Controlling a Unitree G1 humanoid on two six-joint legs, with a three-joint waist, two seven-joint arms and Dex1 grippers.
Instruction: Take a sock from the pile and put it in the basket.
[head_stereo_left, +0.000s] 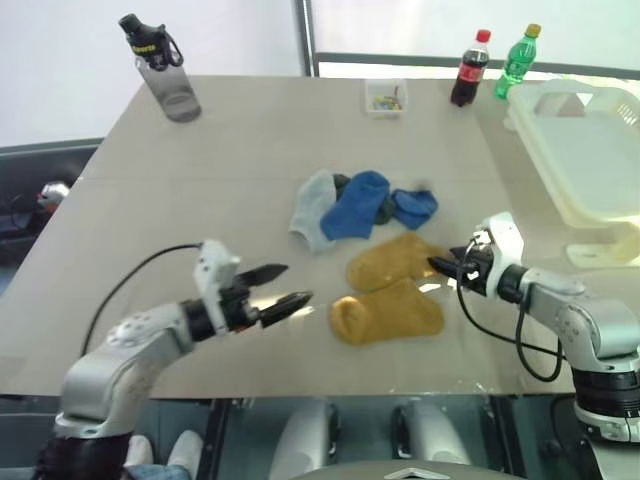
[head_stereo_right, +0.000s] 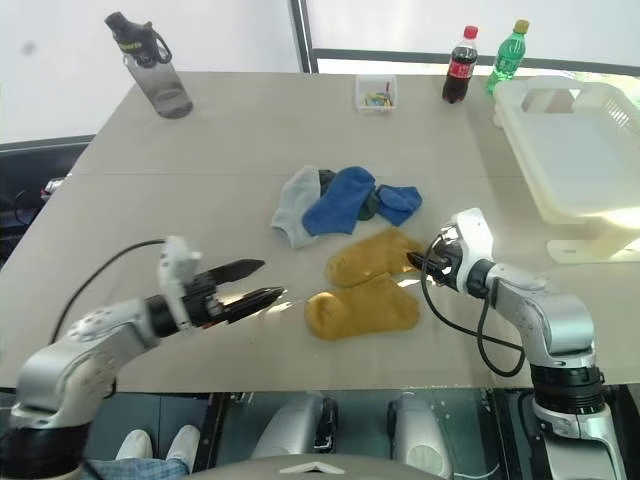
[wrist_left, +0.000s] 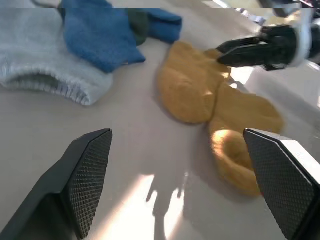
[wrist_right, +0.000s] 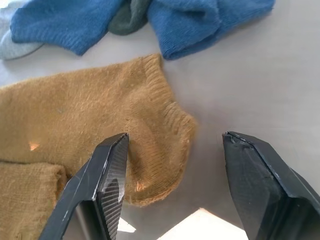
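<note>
- Now the step in hand looks like picking a mustard sock (head_stereo_left: 392, 262) off the worktop (head_stereo_left: 240, 150); the right hand (wrist_right: 172, 165) would do well to sink its fingers low over the cuff and pinch one layer only.
- The right hand's fingers stand apart, holding nothing, one fingertip (wrist_right: 114, 150) over the sock's cuff edge, the other over bare worktop.
- The left hand (head_stereo_left: 283, 290) is wide open and empty, at nine o'clock from the nearer mustard sock (head_stereo_left: 385, 312).
- The pile (head_stereo_left: 352, 205) lies mid-worktop; the basket (head_stereo_left: 590, 160) sits at two o'clock from it, well apart.
</note>
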